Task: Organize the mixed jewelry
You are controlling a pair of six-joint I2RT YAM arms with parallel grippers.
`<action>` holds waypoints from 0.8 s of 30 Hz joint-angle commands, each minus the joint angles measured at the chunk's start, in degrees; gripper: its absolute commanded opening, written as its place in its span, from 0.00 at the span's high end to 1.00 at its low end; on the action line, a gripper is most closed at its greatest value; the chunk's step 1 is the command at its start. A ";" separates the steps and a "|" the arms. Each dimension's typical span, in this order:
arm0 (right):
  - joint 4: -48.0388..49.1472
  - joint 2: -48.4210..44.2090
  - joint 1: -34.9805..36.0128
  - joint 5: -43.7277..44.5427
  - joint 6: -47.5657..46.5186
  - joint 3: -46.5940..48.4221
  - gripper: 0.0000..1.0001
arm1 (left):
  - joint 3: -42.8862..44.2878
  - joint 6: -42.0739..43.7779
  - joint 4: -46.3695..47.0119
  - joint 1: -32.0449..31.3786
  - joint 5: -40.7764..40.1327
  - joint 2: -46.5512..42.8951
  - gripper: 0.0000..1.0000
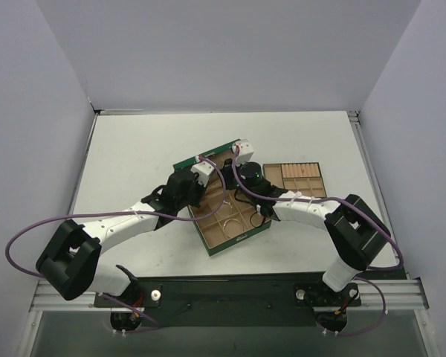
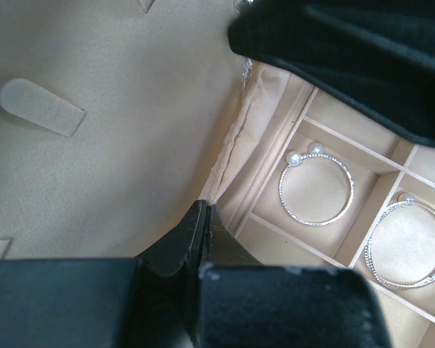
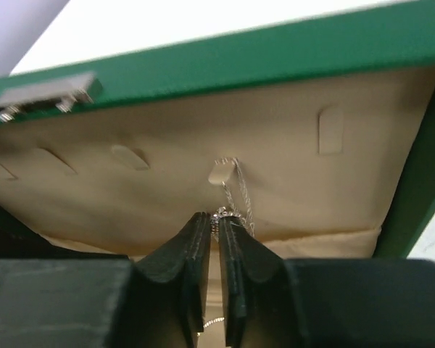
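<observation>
The green box (image 1: 242, 238) stands open with its lid raised. The fine pale chain (image 3: 237, 194) hangs from a tan tab (image 3: 221, 172) on the lid lining. My right gripper (image 3: 217, 217) is slightly open around the chain just below that tab; in the top view it (image 1: 241, 158) is at the lid. My left gripper (image 2: 205, 210) is shut, its tips at the seam where lid lining meets the compartments, and sits left of the right one (image 1: 201, 175). Two silvery hoops (image 2: 316, 188) (image 2: 409, 246) lie in separate compartments. The tan-gold ring is out of view.
The small green tray with tan ring rolls (image 1: 303, 178) sits just right of the box. The lid's green rim and metal clasp (image 3: 47, 93) are above my right gripper. The right gripper's black body (image 2: 348, 58) hangs over the compartments in the left wrist view.
</observation>
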 commanded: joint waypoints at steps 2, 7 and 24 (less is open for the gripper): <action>0.42 -3.16 0.59 2.90 -2.18 -1.97 0.76 | 1.60 -1.22 0.17 -0.57 2.26 -1.57 1.00; -0.73 -6.40 0.51 3.44 -3.15 -3.11 0.68 | 1.86 -1.31 0.08 -0.66 2.09 -1.75 1.00; -3.72 -15.30 -2.92 3.18 0.26 -11.38 0.57 | 2.56 -1.75 -0.54 -0.83 2.52 -1.92 0.94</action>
